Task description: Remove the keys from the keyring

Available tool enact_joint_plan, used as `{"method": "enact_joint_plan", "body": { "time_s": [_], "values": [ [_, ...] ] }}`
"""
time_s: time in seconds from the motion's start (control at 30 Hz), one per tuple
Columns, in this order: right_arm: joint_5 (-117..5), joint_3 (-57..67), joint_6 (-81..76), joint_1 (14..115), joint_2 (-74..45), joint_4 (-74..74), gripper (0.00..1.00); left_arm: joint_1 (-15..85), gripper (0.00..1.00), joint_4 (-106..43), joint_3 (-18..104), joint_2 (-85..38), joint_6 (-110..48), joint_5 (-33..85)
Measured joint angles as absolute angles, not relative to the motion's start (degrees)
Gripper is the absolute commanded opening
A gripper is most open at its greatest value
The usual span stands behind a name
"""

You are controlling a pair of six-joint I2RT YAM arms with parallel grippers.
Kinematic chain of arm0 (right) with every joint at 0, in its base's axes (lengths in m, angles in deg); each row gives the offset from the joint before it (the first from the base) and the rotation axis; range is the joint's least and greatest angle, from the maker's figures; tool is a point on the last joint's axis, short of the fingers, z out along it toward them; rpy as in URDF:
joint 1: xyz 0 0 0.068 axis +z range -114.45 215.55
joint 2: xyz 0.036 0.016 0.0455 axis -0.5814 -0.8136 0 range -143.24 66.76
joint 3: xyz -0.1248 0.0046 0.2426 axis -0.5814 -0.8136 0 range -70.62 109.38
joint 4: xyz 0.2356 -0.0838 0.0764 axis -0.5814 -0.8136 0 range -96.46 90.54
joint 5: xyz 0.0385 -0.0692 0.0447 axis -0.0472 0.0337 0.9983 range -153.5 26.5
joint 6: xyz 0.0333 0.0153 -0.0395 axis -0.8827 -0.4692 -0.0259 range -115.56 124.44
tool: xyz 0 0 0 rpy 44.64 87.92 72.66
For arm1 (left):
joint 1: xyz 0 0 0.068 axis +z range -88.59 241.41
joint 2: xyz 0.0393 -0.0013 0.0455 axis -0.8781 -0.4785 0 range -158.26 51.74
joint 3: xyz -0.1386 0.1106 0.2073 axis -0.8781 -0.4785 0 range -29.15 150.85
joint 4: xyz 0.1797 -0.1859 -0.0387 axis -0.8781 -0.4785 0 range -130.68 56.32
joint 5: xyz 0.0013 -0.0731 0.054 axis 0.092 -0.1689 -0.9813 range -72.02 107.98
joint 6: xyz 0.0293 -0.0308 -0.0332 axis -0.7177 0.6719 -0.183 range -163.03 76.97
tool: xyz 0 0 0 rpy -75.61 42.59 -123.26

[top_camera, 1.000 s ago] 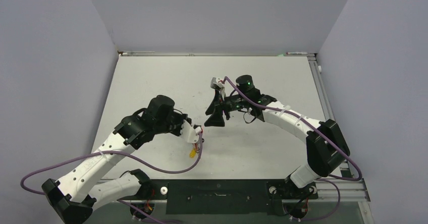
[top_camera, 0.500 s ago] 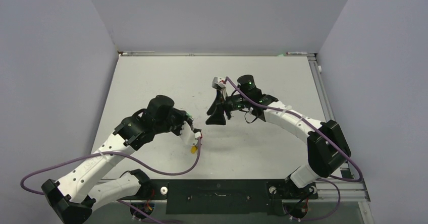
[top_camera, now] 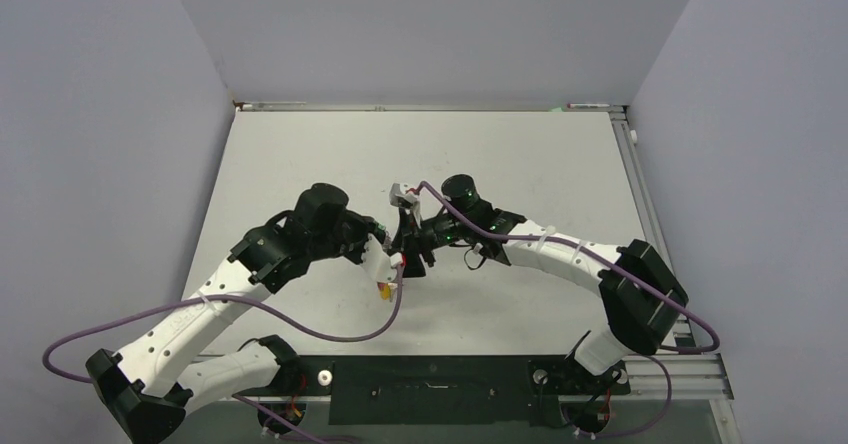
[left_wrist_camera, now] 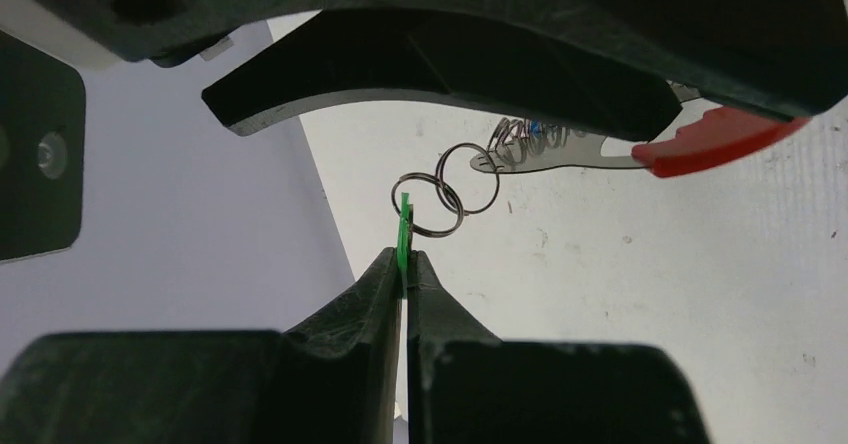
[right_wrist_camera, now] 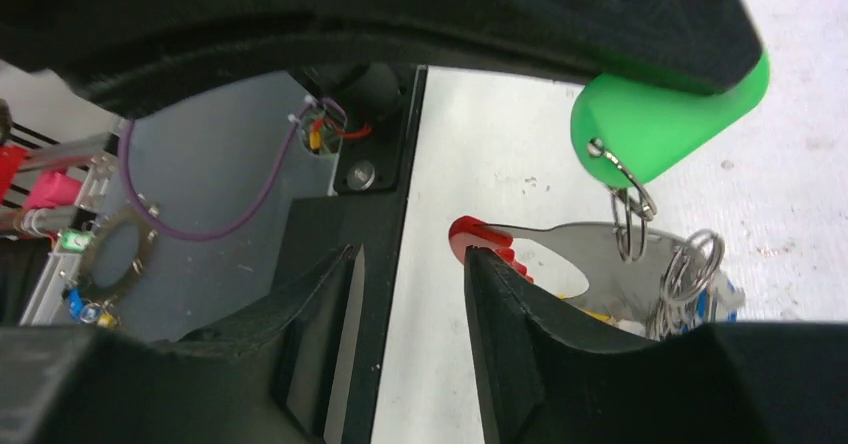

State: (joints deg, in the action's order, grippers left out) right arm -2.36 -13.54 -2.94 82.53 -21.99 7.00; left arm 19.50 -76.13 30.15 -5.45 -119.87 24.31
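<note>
Left end effector clamps 1 green key; right end effector apart by 1 keyring.

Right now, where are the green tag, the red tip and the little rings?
Green tag (right_wrist_camera: 655, 129): right wrist view, its rounded face.
Red tip (left_wrist_camera: 712, 136): left wrist view, its middle.
Little rings (left_wrist_camera: 449, 196): left wrist view, where two cross.

Left arm bent inward toward table centre, left gripper pinched tight on a thin green tag. Right arm stretched leftward, right gripper jaws apart, clear gap. Grippers just beside each other.
</note>
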Motion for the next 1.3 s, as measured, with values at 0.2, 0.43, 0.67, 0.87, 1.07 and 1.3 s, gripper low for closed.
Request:
{"method": "enact_joint_plan", "body": {
  "time_s": [0.2, 0.43, 0.67, 0.87, 1.07, 1.3],
  "values": [
    [0.79, -15.11, -11.83, 79.97, -21.89, 17.30, 0.51, 19.48, 0.00, -75.74, 30.33, -5.03, -119.63, 25.38],
    [3.74, -15.18, -15.48, 69.20, -20.44, 20.33, 0.62, 19.48, 0.00, -74.93, 28.36, -1.19, -121.82, 28.33],
    [0.40, -10.46, -5.23, 66.75, -20.14, 10.67, 0.64, 19.41, 0.00, -74.45, 22.70, 5.81, -130.52, 34.34],
    [-2.88, -9.02, -0.19, 71.30, -24.51, 8.64, 0.63, 18.71, 0.00, -75.28, 16.14, 12.02, -139.94, 38.01],
    [-3.21, -9.23, 2.59, 78.42, -30.34, 6.85, 0.63, 17.93, 0.00, -77.16, 10.64, 17.24, -146.62, 39.74],
    [-1.94, -9.48, 3.38, 82.53, -31.09, 6.96, 0.64, 17.18, 0.00, -77.99, 9.74, 18.66, -150.06, 40.81]
  ]
}}
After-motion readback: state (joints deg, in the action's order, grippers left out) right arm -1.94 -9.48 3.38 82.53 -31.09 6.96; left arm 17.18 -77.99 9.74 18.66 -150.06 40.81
